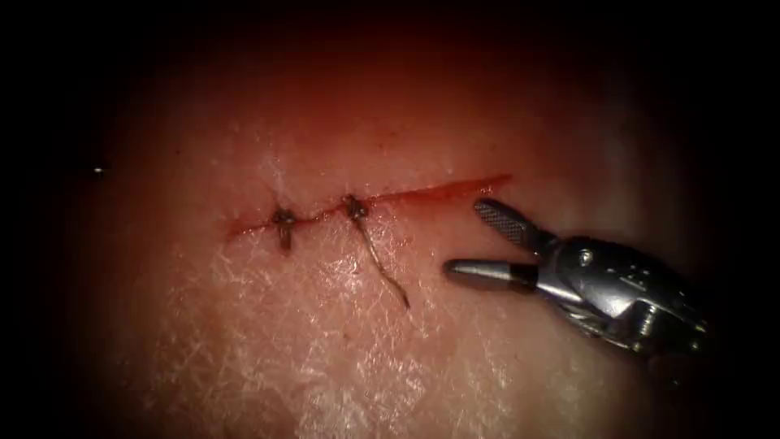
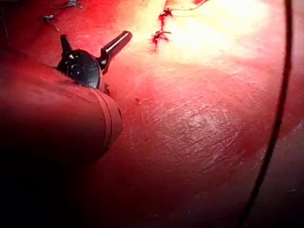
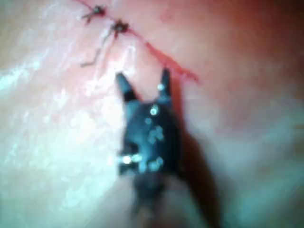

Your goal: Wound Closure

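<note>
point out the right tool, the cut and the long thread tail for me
right tool (image 1: 471, 240): endoscope view, gap between its open, empty jaws
cut (image 1: 431, 192): endoscope view, unclosed red stretch right of the knots
thread tail (image 1: 380, 266): endoscope view, middle of the strand below the right knot

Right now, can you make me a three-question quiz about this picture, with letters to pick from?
1. Where is the right tool? A) at the right end of the cut B) at its left end C) on a knot
2. How many knots are on the cut? A) none B) two C) five
3. The right tool's jaws are: A) shut on the needle B) shut on the thread C) open, holding nothing

Answers: 1 A, it sits just below the cut's right end. 2 B, two dark knots, the second with a thread tail. 3 C, the jaws stand apart, nothing between them.
</note>
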{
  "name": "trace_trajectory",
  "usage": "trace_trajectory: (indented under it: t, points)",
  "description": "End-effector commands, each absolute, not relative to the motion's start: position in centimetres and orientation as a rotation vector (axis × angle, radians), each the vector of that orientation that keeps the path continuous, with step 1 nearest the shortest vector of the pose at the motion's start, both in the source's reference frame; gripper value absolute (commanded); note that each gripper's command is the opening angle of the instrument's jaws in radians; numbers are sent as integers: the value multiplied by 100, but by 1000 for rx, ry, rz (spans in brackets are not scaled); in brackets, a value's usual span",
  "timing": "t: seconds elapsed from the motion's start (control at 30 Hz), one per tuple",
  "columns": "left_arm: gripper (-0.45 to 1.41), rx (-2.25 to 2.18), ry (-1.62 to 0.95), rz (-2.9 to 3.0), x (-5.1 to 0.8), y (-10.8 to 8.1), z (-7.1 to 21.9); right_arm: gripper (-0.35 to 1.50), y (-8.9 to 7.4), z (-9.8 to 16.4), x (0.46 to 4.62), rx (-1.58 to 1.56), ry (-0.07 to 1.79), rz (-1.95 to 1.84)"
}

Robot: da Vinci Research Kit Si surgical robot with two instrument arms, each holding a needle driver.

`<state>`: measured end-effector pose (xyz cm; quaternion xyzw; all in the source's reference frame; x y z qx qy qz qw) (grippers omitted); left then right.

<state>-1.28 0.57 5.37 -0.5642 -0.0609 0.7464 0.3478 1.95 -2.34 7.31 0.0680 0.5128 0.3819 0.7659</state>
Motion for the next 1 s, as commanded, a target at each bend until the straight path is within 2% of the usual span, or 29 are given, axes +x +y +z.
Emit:
trace_trajectory:
  t: [0.03, 0.27, 0.5, 0.7, 1.0]
  points:
    - [116, -1473, -172, 1935, -137, 46, 541, 146, -239, 734, 202, 153, 1115, 831]
    - [114, -1526, -255, 1964, -196, 0, 531, 146, -244, 730, 203, 161, 1115, 826]
    - [103, -1609, -249, 2059, -248, -14, 549, 146, -244, 724, 202, 168, 1125, 826]
    - [91, -1650, -130, 2207, -277, -13, 561, 146, -240, 715, 199, 175, 1129, 833]
    - [89, -1683, 29, 2509, -329, -31, 558, 140, -233, 706, 187, 165, 1142, 849]
